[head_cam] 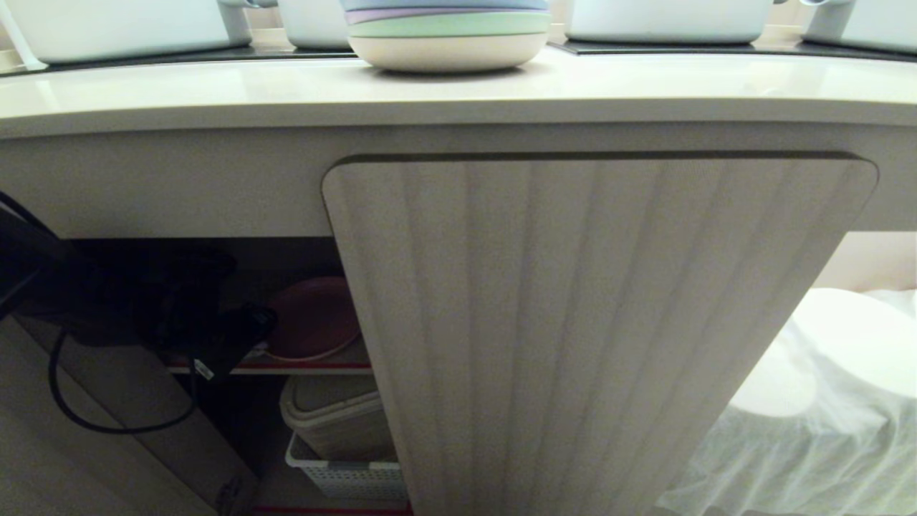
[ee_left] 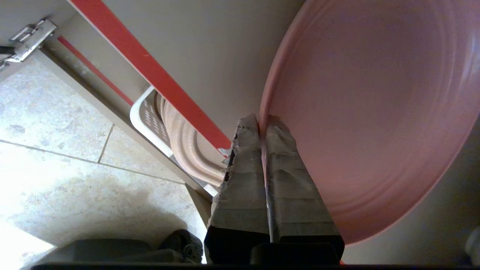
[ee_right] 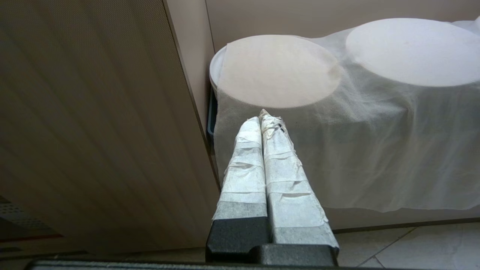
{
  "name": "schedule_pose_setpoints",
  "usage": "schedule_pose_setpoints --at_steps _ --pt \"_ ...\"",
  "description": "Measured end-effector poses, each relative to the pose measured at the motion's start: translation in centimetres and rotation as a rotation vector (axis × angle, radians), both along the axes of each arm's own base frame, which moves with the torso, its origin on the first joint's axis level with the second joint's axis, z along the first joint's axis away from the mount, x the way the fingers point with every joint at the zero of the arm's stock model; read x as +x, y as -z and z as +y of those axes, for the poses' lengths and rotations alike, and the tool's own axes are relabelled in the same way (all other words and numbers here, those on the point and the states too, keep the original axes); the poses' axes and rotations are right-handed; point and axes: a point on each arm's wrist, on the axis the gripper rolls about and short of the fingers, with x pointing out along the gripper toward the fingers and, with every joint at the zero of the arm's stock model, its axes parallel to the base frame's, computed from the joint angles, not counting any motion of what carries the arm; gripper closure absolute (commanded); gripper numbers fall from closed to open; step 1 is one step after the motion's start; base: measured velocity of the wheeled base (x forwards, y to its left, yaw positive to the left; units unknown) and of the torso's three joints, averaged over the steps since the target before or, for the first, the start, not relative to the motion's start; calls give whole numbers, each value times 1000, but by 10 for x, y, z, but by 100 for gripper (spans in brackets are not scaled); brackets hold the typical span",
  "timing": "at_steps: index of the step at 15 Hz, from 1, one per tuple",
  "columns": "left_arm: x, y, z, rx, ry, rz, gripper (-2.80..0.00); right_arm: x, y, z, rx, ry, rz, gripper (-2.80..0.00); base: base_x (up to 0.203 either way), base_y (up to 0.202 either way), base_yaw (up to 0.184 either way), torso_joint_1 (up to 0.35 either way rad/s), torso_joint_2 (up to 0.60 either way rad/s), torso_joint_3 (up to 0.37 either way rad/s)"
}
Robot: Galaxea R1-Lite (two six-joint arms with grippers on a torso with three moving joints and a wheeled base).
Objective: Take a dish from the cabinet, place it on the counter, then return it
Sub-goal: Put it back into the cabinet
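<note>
**Left gripper pinches the pink dish by its rim inside the cabinet**

The left gripper (ee_left: pixel 262 125) reaches into the open left half of the cabinet (head_cam: pixel 587 322), its taped fingers pressed together on the rim of the dish (ee_left: pixel 375 112). An edge grip suits a shallow plate: the low rim is the only part thin enough to fit between the fingers, and it leaves the face of the plate free. In the head view the dish (head_cam: pixel 315 319) sits at the grey red-edged shelf (head_cam: pixel 301 367), and the dark left arm hides its near edge. Whether it rests on the shelf or is just lifted off it cannot be told.

Below the shelf a lidded tub (head_cam: pixel 337 416) stands in a white basket (head_cam: pixel 344 476), so any drop in the dish's path risks a knock. The counter (head_cam: pixel 215 89) above already carries a stack of pastel plates (head_cam: pixel 448 32), leaving bare worktop on either side for setting down.

The right gripper (ee_right: pixel 264 120) hangs idle, fingers closed on nothing, beside the shut right door near the cloth-draped white discs (ee_right: pixel 277 69)
</note>
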Motion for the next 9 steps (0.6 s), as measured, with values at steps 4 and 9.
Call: schedule_pose_setpoints --at_steps 4,9 --pt "1 -1 -1 0 4 -4 -280 0 0 0 0 0 0 0 0 0 0 0 0 0" --pt "1 -1 -1 1 1 -6 -280 0 0 0 0 0 0 0 0 0 0 0 0 0"
